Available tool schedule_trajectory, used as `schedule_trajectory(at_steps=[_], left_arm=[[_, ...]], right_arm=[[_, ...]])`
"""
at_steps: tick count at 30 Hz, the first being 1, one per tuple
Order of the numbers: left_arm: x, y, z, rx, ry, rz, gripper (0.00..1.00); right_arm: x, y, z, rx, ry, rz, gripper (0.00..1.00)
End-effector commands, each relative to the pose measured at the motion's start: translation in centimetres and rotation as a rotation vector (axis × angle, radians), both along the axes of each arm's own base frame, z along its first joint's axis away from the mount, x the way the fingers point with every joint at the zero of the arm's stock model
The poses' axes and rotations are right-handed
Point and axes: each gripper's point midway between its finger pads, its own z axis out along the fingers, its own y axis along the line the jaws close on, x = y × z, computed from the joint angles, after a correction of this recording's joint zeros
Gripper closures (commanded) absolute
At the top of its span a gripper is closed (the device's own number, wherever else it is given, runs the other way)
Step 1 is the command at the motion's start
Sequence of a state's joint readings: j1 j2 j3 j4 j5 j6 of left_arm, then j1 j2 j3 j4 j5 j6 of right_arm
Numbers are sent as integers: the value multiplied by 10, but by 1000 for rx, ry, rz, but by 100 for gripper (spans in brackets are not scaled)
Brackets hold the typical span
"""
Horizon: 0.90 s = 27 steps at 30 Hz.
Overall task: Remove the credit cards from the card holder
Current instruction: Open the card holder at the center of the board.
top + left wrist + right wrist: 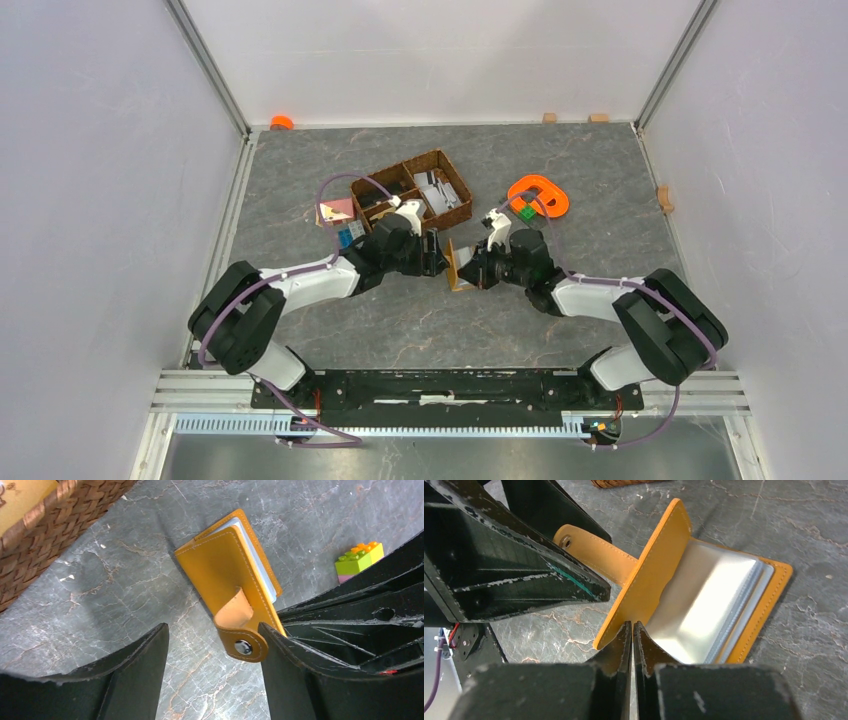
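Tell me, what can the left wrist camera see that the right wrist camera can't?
Only the left wrist view shows the green-and-orange toy brick. Only the right wrist view shows the shiny face of the clear sleeves inside the card holder, and the right gripper's shut fingertips against the inside of its cover. Both show the card holder on the gray table, with the open left gripper around its closure tab.

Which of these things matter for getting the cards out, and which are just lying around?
In the job: card holder, left gripper, right gripper holding its cover open.
Just lying about: wicker basket, orange ring, toy bricks.
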<state>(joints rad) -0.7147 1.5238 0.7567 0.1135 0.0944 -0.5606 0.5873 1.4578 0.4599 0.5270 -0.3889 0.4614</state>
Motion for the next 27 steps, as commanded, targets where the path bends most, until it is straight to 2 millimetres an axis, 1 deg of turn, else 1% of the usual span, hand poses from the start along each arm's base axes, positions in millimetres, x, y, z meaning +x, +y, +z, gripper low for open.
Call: schedule_trajectory(at_steps=[1, 3, 5, 10, 13, 15, 16, 18, 20, 24, 27], left_arm=[[0, -9, 24, -103, -69, -32, 24], [-2, -11, 29, -139, -76, -32, 19], [-2, -11, 28, -155, -70, -28, 16], [4, -7, 16, -154, -13, -1, 16], [3, -9, 16, -182, 6, -19, 15], [1, -11, 20, -199, -5, -40, 14], [1, -11, 20, -197, -11, -46, 12], [1, -9, 22, -186, -28, -47, 11], [4, -5, 23, -160, -51, -42, 11], [8, -3, 21, -126, -75, -53, 11], [10, -4, 15, -108, -64, -54, 14]], right_arm=[[15, 17, 25, 18, -146, 18, 93], [15, 21, 25, 6, -158, 26, 92], [15, 25, 22, -5, -161, 36, 92], [11, 32, 17, -9, -150, 64, 92], [9, 37, 19, -3, -164, 79, 92], [11, 36, 19, -12, -172, 66, 92], [13, 35, 18, -20, -175, 52, 92], [17, 31, 17, -33, -184, 24, 92], [18, 30, 17, -37, -190, 16, 92], [24, 27, 13, -50, -202, -13, 91], [26, 28, 15, -34, -221, -22, 90]])
